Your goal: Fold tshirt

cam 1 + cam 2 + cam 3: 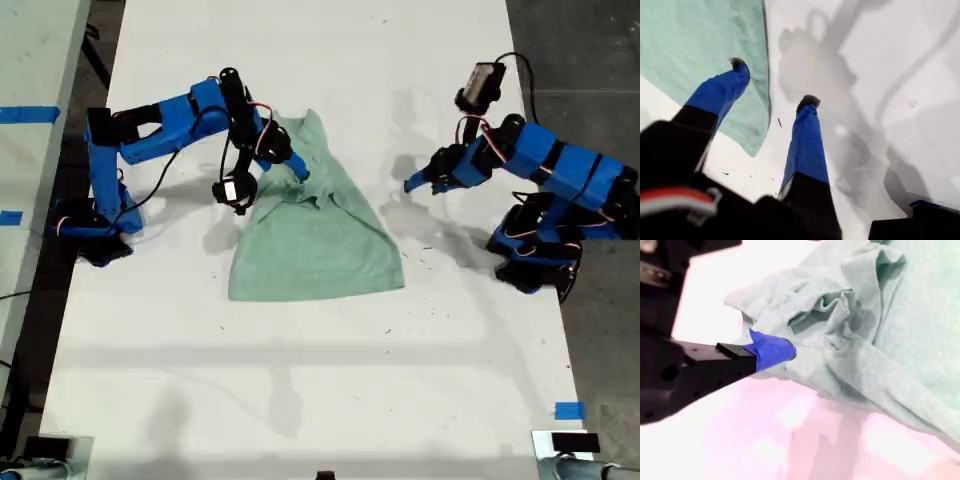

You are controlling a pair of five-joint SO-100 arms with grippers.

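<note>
The pale mint-green tshirt (320, 240) lies on the white table (300, 380). Its lower half is flat, and its upper part is crumpled into a ridge. My second gripper (297, 168) reaches in from the exterior view's left and sits on that crumpled part. Only one blue fingertip (772, 350) shows in the second wrist view, pressed into the bunched tshirt (865, 340); the jaws are open. My first gripper (410, 185), on the arm at the exterior view's right, hangs open (774, 82) just off the tshirt's edge (700, 45) with nothing between its fingers.
Both arm bases stand at the table's side edges in the exterior view, the second arm's (95, 235) at the left and the first arm's (535, 265) at the right. Blue tape marks (568, 410) sit near the table's front right corner in that view.
</note>
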